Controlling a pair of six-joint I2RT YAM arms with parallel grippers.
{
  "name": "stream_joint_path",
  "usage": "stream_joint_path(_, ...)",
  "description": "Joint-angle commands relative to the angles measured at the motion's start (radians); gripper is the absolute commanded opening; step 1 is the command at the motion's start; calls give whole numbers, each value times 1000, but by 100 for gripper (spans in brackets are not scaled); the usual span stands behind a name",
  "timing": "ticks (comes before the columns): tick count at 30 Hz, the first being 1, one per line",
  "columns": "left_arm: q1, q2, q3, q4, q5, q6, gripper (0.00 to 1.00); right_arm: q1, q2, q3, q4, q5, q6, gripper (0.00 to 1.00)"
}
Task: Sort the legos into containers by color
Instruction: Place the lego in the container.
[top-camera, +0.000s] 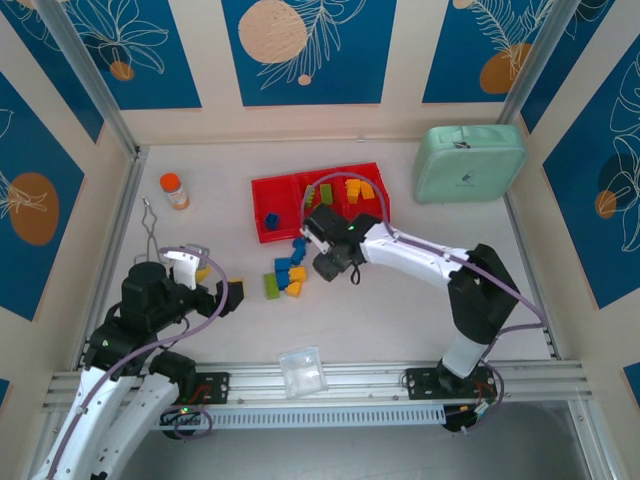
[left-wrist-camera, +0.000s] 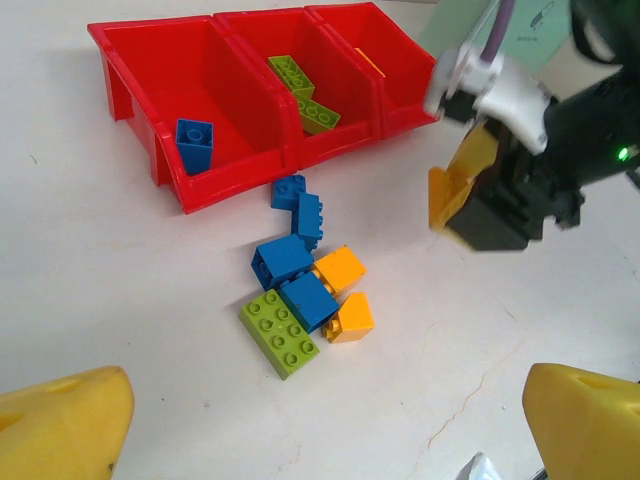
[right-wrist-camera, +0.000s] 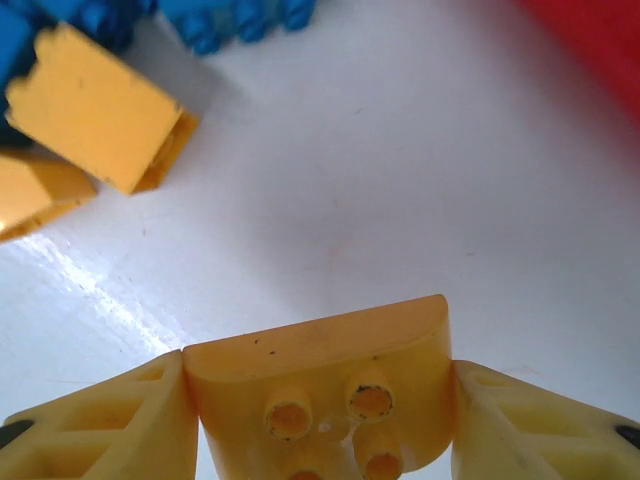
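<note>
yellow-orange brick (right-wrist-camera: 320, 360) sits pinched stud-side up between the fingers of my right gripper (right-wrist-camera: 320, 430), jaws closed on it from both sides. right arm runs from its base at the near right, elbow bent on the right side, white forearm reaching left toward table centre, right gripper (top-camera: 335, 262) angled down just right of the loose pile (top-camera: 288, 272) and near of the red tray (top-camera: 270, 190). left wrist cam shows the same brick (left-wrist-camera: 455, 185) in those jaws, off the table.

left arm is folded up at the near left, left gripper (top-camera: 212, 278) aimed toward the pile from its left, jaws spread wide, nothing between them; yellow fingertips (left-wrist-camera: 70, 420) frame the near edge of that view.

pile on the table: four blue bricks (left-wrist-camera: 280, 258), two yellow-orange ones (left-wrist-camera: 340, 268), one flat green brick (left-wrist-camera: 280, 333) at the near end, all touching or just beside each other.

tray compartments: left holds one blue brick (left-wrist-camera: 194, 145), middle holds green bricks (left-wrist-camera: 300, 90), right holds yellow-orange bricks (top-camera: 358, 188).

orange-capped bottle (top-camera: 175, 190) stands far left, mint-green case (top-camera: 470, 163) far right.
</note>
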Motion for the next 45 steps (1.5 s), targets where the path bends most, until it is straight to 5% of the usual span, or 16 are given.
stream_joint_path(1, -9, 6, 2, 12, 18, 12, 99, -69, -31, 56, -6, 0, 55, 55)
stream_joint_path(8, -9, 16, 3, 11, 18, 12, 99, -299, 15, 146, 137, -167, 208, 49)
stream_joint_path(12, -9, 17, 3, 10, 20, 12, 99, -362, 108, 251, 137, -159, 258, 47)
stream_joint_path(20, -9, 19, 3, 10, 18, 11, 99, -425, 237, 355, 127, -192, 275, 47)
stream_joint_path(31, -9, 36, 3, 11, 19, 11, 99, -492, 231, 249, 195, -326, 358, 53)
stream_joint_path(45, -9, 29, 5, 9, 14, 12, 99, -526, 246, 224, 211, -403, 436, 74)
